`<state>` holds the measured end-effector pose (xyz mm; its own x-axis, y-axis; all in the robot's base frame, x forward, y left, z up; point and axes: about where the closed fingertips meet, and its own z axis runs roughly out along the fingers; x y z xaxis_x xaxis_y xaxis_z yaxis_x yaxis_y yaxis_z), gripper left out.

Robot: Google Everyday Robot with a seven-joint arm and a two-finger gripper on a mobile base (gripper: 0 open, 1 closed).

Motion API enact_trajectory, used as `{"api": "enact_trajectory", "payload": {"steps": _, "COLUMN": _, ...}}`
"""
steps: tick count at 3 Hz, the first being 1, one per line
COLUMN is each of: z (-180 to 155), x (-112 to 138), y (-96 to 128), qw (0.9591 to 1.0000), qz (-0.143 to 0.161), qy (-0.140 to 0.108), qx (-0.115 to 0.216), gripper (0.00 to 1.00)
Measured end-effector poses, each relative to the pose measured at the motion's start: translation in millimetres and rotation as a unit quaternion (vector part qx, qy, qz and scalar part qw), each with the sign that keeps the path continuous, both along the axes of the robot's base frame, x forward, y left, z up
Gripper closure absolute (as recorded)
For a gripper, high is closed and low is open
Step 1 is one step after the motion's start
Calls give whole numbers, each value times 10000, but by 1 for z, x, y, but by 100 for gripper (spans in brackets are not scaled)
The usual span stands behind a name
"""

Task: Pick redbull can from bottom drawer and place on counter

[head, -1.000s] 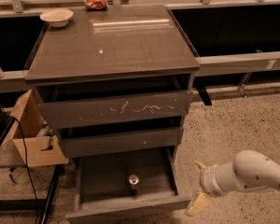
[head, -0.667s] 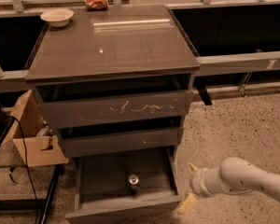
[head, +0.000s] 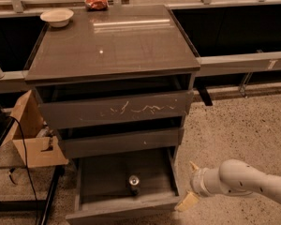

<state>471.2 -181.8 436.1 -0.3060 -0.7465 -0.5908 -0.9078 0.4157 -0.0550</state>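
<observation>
Shifted left, beside bottom drawer [head: 103,179] — hand [head: 190,184] spread open, empty, redbull can [head: 133,183] upright inside.

Finish of worktop [head: 112,46]: glossy, reflective, dark grey-brown. The bottom drawer [head: 103,177]: matt, smooth tray. The redbull can [head: 134,181]: shiny metal top. The claw [head: 189,184], just right of bottom drawer: matt cream fingers, spread. Its arm [head: 243,177]: smooth white shell.

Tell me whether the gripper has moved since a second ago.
Yes. The gripper has shifted left, closer to the right side of the bottom drawer.
</observation>
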Motion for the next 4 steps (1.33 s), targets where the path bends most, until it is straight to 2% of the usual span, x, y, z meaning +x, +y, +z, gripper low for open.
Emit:
{"api": "enact_trajectory", "payload": {"steps": 1, "z": -25, "x": 15, "y": 2, "qw": 9998, "qz": 181, "qy": 48, "qx": -19, "gripper": 0}}
{"api": "enact_trajectory", "payload": {"steps": 2, "z": -72, "x": 48, "y": 12, "qw": 9985, "qz": 522, "qy": 71, "qx": 140, "gripper": 0}}
{"api": "enact_trajectory", "payload": {"steps": 3, "z": -98, "x": 69, "y": 20, "qw": 9974, "qz": 671, "qy": 69, "qx": 243, "gripper": 0}}
{"api": "enact_trajectory", "payload": {"steps": 4, "z": -155, "x": 96, "y": 43, "qw": 9953, "qz": 809, "qy": 68, "qx": 530, "gripper": 0}}
